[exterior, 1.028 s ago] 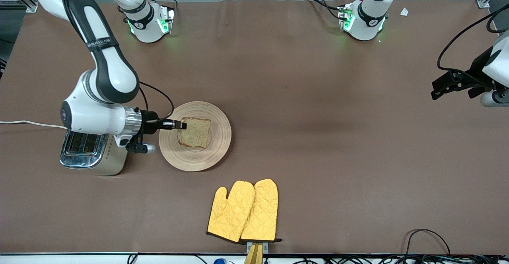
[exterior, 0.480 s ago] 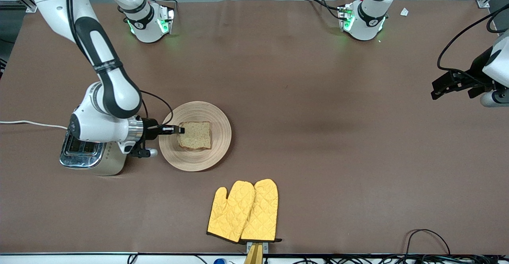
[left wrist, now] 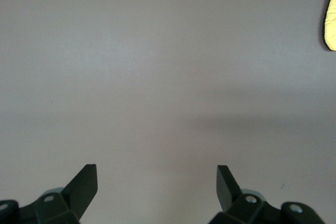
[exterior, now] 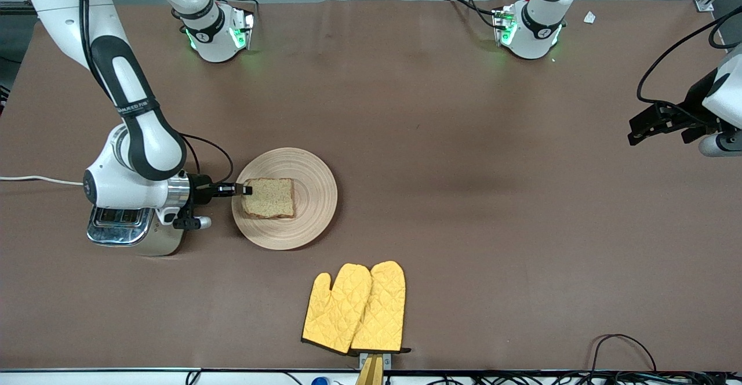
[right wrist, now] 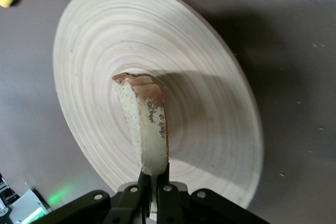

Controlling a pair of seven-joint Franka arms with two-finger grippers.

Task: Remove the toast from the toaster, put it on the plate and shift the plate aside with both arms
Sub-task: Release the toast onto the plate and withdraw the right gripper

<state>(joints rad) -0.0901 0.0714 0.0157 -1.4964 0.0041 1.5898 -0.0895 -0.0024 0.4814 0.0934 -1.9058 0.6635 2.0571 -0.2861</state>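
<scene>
The round beige wooden plate (exterior: 313,199) lies on the brown table beside the toaster. The brown toast (exterior: 269,198) is held at a slant over the plate, toward the toaster side. My right gripper (exterior: 246,189) is shut on the toast's edge, reaching in sideways from over the toaster. In the right wrist view the toast (right wrist: 144,124) stands edge-on between the shut fingers (right wrist: 155,182), over the plate (right wrist: 210,129). My left gripper (exterior: 637,130) is open and empty, waiting over the left arm's end of the table; its fingers show wide apart in the left wrist view (left wrist: 156,179).
A chrome toaster (exterior: 124,228) stands at the right arm's end, partly under the right wrist, with a white cord (exterior: 35,179). A pair of yellow oven mitts (exterior: 356,308) lies nearer the front camera than the plate; a mitt corner shows in the left wrist view (left wrist: 331,19).
The right gripper has pulled back toward the toaster with the toast in it; the toast has shifted across the plate toward the toaster. The left arm has not moved.
</scene>
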